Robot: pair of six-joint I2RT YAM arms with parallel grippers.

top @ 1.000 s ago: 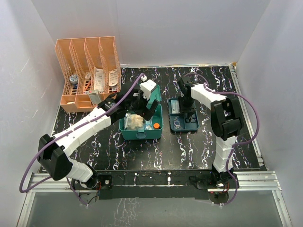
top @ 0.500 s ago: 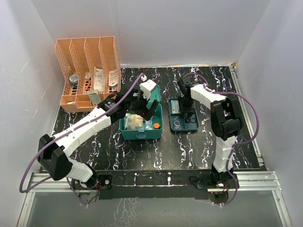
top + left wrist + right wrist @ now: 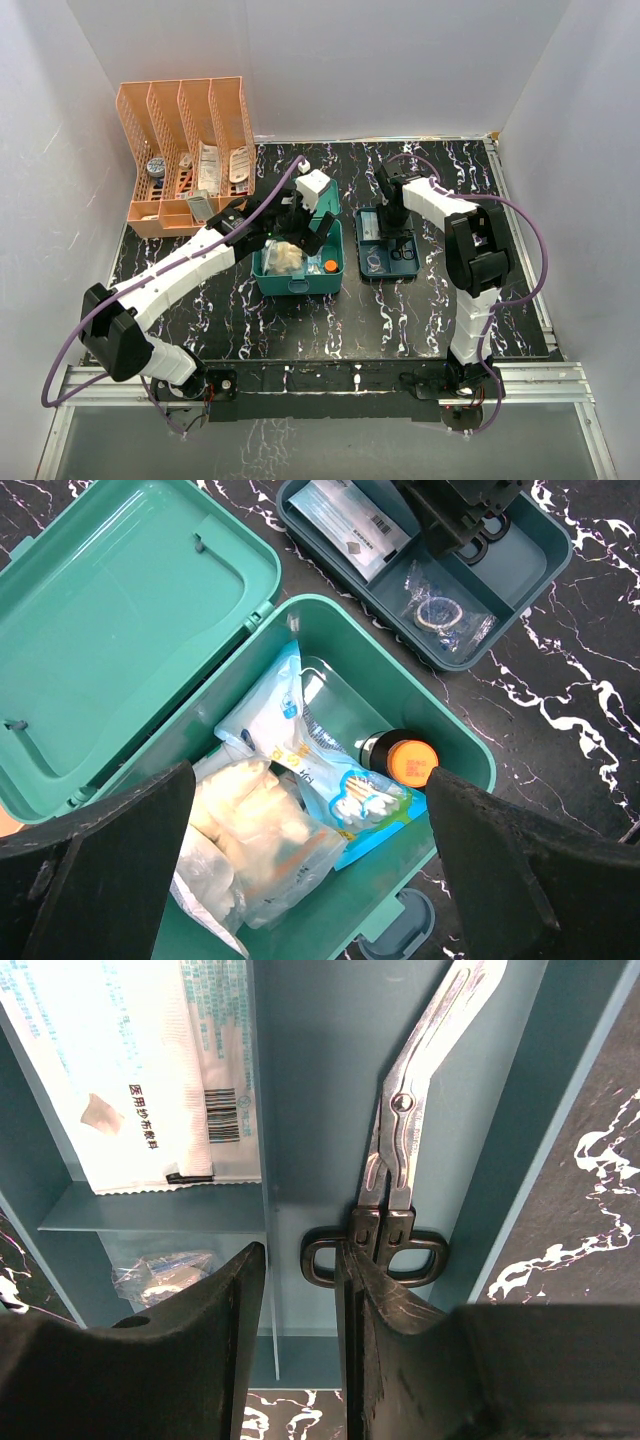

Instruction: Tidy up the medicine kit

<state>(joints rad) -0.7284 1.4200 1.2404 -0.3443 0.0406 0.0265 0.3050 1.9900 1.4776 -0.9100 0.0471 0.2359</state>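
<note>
Standing at the near edge, I see the teal-green rectangular plastic medicine kit box [image 3: 297, 283] sitting open in the middle of the black white-veined table [image 3: 350, 320], its hinged lid [image 3: 110, 630] thrown back flat. Its darker teal divided insert tray [image 3: 361, 245] lies on the table just beside the box, on the right. The left gripper [image 3: 297, 230] hovers over the open box with its jaws spread wide and nothing between them. Below it lie a brown bottle with an orange cap [image 3: 412, 760], a blue packet of cotton swabs [image 3: 355, 800] and a clear bag of whitish material [image 3: 255, 830]. The right gripper [image 3: 298, 1260] is low inside the tray, its jaws part-way apart and straddling a divider wall at the black-handled end of the steel scissors [image 3: 400, 1140]. Whether it pinches the handle or merely stands over it, I cannot tell. A white barcoded sachet [image 3: 150, 1070] fills the neighbouring compartment, and a small clear bag [image 3: 445, 615] lies in another. To me this looks like the tray-filling step, with the scissors going into their long slot. Next, I'd expect the right arm to need a straight lift clear of the divider without dragging the scissors. More items may then come from the orange slotted file rack [image 3: 190, 150] at the back left, before the tray is seated in the box.
</note>
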